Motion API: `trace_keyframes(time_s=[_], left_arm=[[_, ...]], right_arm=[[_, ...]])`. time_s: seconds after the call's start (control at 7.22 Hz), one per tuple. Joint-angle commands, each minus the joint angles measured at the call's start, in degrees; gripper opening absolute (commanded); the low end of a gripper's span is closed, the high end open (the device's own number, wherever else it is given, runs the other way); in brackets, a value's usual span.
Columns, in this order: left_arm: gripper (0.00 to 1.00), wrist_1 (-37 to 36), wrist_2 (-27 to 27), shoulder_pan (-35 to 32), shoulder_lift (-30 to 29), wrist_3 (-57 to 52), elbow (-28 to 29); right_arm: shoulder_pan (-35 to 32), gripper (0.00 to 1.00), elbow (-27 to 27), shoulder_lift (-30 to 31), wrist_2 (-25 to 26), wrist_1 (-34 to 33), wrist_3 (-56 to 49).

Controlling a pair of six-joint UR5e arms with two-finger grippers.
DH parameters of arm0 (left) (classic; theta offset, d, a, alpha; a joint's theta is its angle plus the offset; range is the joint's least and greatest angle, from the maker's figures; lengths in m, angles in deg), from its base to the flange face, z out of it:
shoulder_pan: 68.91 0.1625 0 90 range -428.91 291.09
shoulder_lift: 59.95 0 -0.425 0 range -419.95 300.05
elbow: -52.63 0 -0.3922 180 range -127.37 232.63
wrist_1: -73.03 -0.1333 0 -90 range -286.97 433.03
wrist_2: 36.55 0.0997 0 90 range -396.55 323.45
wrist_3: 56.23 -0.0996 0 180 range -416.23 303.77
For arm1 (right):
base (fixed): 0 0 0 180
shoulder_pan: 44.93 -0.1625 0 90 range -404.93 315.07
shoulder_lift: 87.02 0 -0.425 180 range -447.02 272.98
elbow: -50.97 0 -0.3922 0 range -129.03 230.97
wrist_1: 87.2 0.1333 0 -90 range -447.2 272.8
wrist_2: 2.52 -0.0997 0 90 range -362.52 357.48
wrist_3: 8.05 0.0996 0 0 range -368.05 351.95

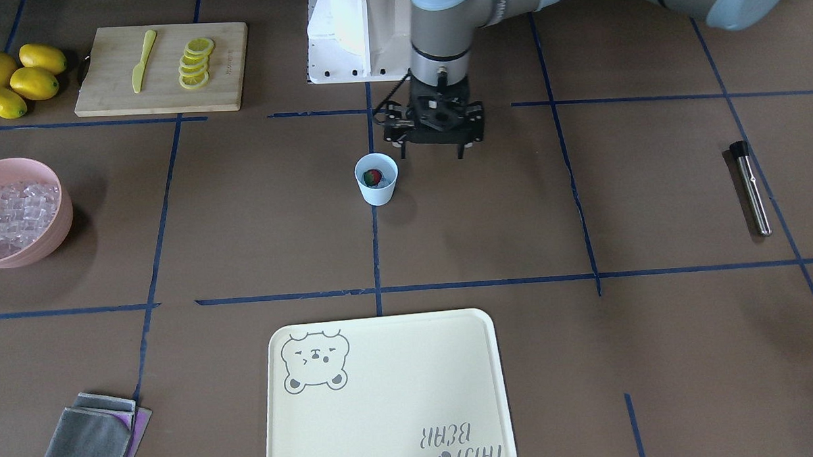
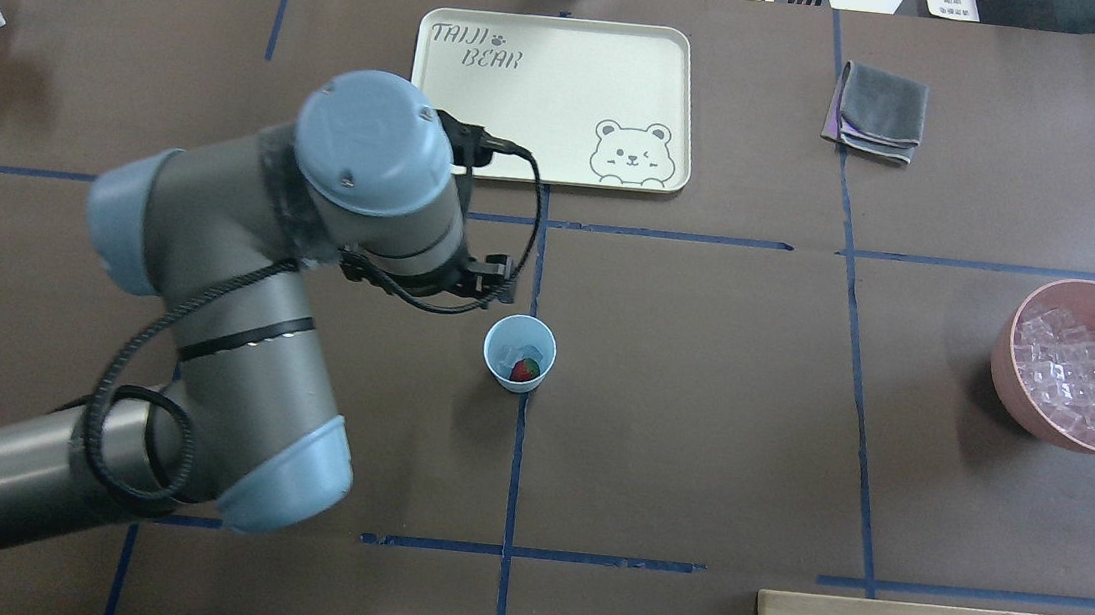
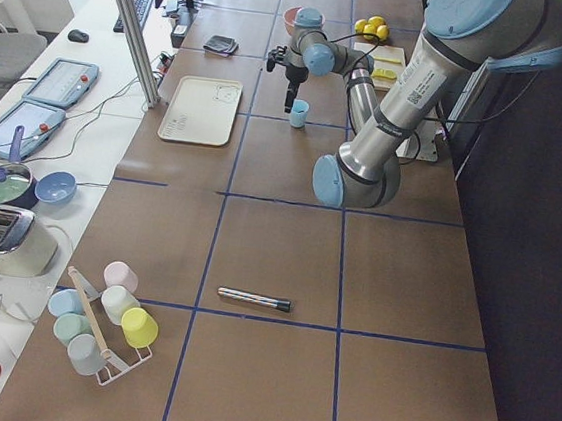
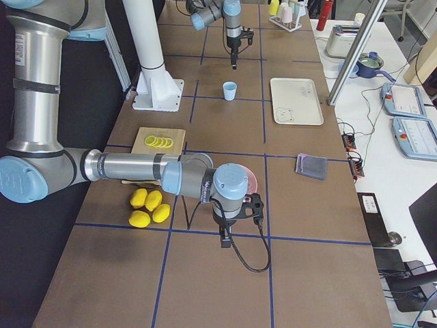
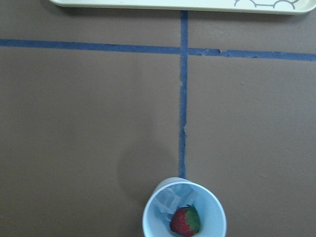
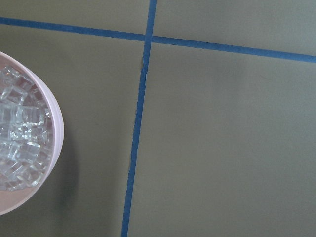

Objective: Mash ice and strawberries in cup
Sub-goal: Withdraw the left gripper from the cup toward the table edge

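Beside left gripper, jaws hanging apart and empty, small pale blue plastic cup is sitting on brown bench, holding clear ice cubes and glossy red strawberry. Right gripper jaws are open and empty too.

Looking steeply down from front and behind, along the table from both ends, closely from each wrist, mostly sharing the cup.

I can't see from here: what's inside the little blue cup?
The cup holds one strawberry beside clear ice. Anything beneath them is covered.
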Motion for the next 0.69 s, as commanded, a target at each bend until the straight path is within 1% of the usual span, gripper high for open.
trace_keyframes(time_s=[0.0, 0.14, 0.28, 0.42, 0.55], left_arm=[[1.00, 0.6, -13.7, -17.8, 12.1, -26.6, -2.2], [1.00, 0.6, -19.5, -26.3, 16.8, -38.8, -0.6], [1.00, 0.3, -23.8, -35.1, 20.7, -49.7, 2.2], [1.00, 0.4, -26.1, -41.5, 24.5, -58.9, 5.0], [1.00, 0.6, -27.1, -45.9, 28.2, -66.2, 7.6]], right_arm=[[0.0, 0.99, 0.0, 0.0, 0.0, 0.0, -0.1], [0.0, 0.99, 0.0, 0.0, 0.0, 0.1, 0.0], [0.0, 0.99, -0.1, 0.0, 0.0, 0.0, 0.0], [0.0, 0.99, 0.0, 0.0, 0.0, 0.1, 0.0], [0.0, 0.99, 0.0, 0.0, 0.0, 0.0, -0.1]])
